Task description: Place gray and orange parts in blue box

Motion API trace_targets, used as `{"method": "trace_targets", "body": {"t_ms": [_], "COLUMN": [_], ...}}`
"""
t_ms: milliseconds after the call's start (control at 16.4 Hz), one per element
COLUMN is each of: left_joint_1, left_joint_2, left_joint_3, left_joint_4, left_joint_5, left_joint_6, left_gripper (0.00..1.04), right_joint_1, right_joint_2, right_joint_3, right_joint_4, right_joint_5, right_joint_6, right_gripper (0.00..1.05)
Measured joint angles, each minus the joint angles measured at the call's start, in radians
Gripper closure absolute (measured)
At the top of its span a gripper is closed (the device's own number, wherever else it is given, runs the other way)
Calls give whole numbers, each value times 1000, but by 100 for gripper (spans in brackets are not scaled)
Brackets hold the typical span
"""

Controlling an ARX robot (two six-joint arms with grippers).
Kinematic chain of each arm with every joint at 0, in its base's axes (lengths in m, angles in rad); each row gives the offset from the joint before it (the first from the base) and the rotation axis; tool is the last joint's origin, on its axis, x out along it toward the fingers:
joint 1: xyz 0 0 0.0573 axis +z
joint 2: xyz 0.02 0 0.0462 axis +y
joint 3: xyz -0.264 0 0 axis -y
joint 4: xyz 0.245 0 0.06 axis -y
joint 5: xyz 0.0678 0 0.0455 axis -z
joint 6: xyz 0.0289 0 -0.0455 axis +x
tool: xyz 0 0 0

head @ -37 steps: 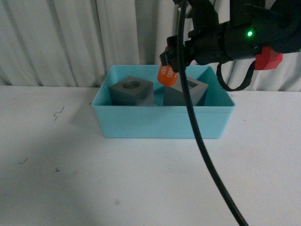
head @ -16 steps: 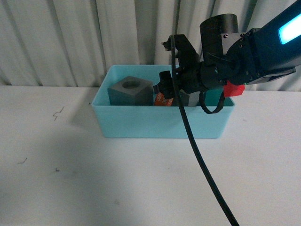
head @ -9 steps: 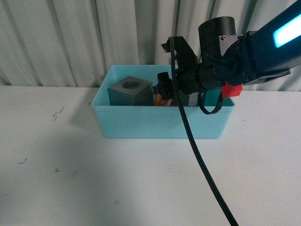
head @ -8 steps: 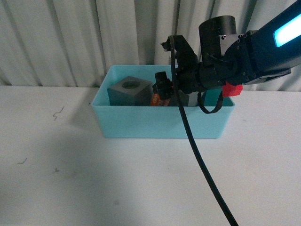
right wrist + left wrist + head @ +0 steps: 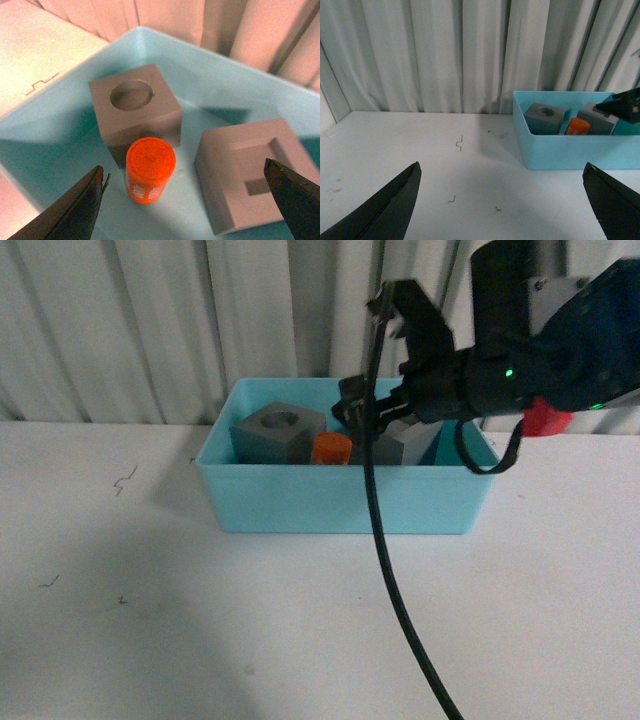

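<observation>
Inside the blue box (image 5: 210, 65), the orange cylinder (image 5: 150, 169) stands upright.

White table (image 5: 150, 620), pleated curtain (image 5: 150, 320).

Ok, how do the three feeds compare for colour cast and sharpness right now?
Front view: dim and soft, the black cable crossing the light turquoise-blue plastic bin. Left wrist view: neutral colour, fairly sharp. Right wrist view: pinkish cast on the curtains, near end effector fingers blurred, small orange cylinder sharp.
</observation>
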Motion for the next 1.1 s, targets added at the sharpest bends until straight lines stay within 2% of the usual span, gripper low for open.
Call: {"method": "trace_targets", "body": {"t_ms": [365,548,670,731,853,914,975,1096], "left_joint_1": [0,0,0,0,0,0,0,0], "left_joint_2": [0,0,0,0,0,0,0,0], "left_joint_3": [0,0,0,0,0,0,0,0], "left_joint_4": [0,0,0,0,0,0,0,-2], "left_joint_5": [1,1,1,0,1,0,1,1], "left_joint_6": [0,0,0,0,0,0,0,0], "left_gripper": [7,7,7,7,7,7,7,7], "right_joint_1": [-113,-170,-221,-237,-233,-233,-252,-267], "right_joint_2": [-469,-790,-811,-775,-780,-749,-685,-722], "right_joint_3": [-513,-928,-1139,-1200,-1191,-1209,-1255,-1386], "right_joint_4": [200,371,441,411,437,601,784,944], "right_joint_5": [19,198,293,317,315,343,356,373], "right_joint_6": [-107,-66,8,46,69,92,118,146], "right_gripper": [6,6,6,6,6,11,22,44]}}
